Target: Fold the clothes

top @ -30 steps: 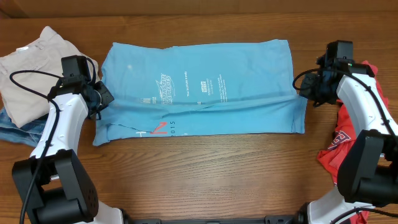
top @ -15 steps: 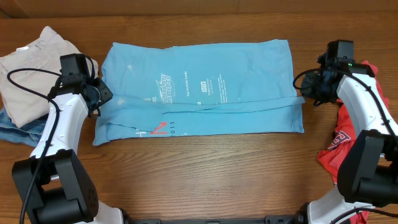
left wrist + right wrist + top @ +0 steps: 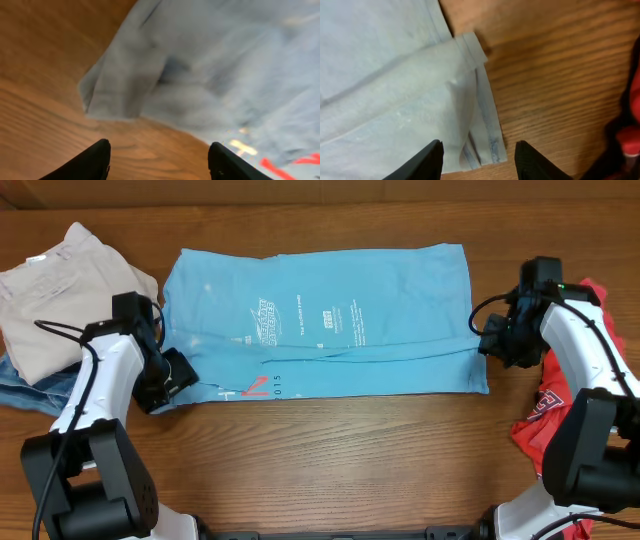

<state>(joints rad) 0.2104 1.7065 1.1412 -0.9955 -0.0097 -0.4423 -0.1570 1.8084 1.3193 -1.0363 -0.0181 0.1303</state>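
Note:
A light blue T-shirt (image 3: 320, 310) with white print lies flat across the middle of the table, its front strip folded up over itself. My left gripper (image 3: 178, 380) hovers open at the shirt's front-left corner. In the left wrist view that blurred corner (image 3: 130, 85) lies just ahead of the open gripper (image 3: 160, 160), with bare wood between the fingers. My right gripper (image 3: 493, 346) is open at the shirt's right edge. In the right wrist view the gripper (image 3: 480, 162) straddles the layered front-right corner (image 3: 475, 120) without gripping it.
A beige garment (image 3: 55, 290) is piled at the far left over a bit of denim (image 3: 20, 392). A red garment (image 3: 560, 405) lies at the right edge under the right arm. Bare wood runs along the front of the table (image 3: 330, 460).
Both grippers have opened and let go of the folded strip, which now rests on the shirt. The left gripper moved toward the front-left corner; the right one shifted slightly frontward.

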